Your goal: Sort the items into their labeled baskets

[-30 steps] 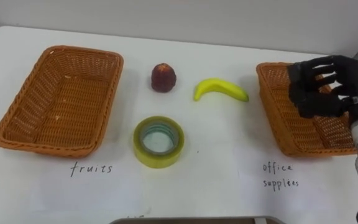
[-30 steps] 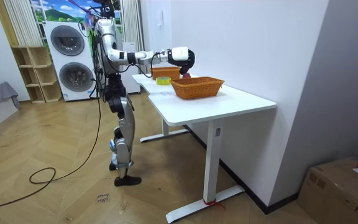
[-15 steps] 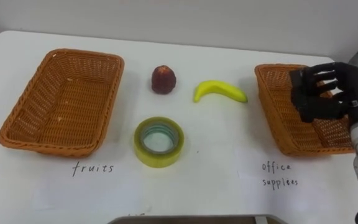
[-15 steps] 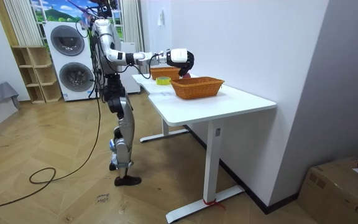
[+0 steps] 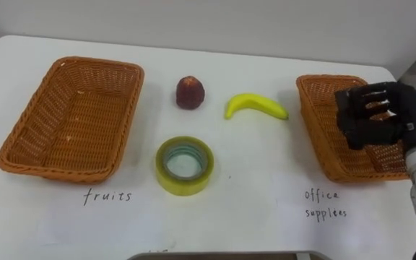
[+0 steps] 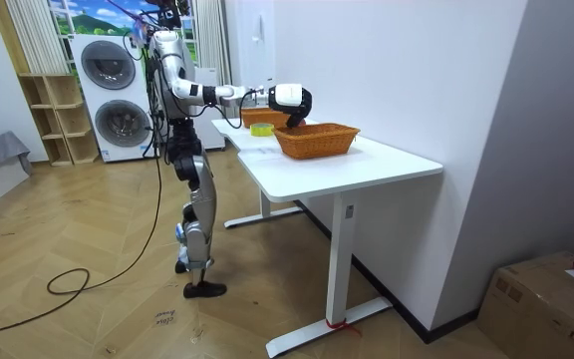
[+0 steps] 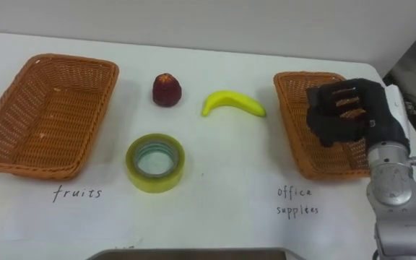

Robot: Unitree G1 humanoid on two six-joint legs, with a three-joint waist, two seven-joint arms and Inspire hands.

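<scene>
- Left eye view: two oblong wicker baskets sit on the smooth white counter [image 5: 251, 180], well apart. The left basket [image 5: 27, 123] and the right basket [image 5: 318, 133] both have their long axes running away from the robot. A handwritten label [image 5: 107, 196] lies before each.
- Between them are three loose things, none touching another. The dark red fruit [image 5: 190, 92] is roundish. Just right of it is a smooth yellow banana [image 5: 256, 105], with its long axis left to right and both tips arched toward the robot. Nearer the robot, a glossy yellow-green tape roll [image 5: 185, 165] lies flat with its hole up.
- The black right hand [image 5: 374, 115] hangs over the right basket's inside. Its fingers are loosely bent and apart, with wicker showing between them and a black object held in them.
- Room view: the robot stands upright at the counter's side, right arm stretched level over the nearer basket. Stacked washers [image 6: 113, 95] and a wooden shelf [image 6: 56, 120] stand behind it. A cardboard box [image 6: 541, 299] sits on the floor at the room view's right.
- Right eye view: the banana's right tip lies near the right basket's left rim, not touching it.
</scene>
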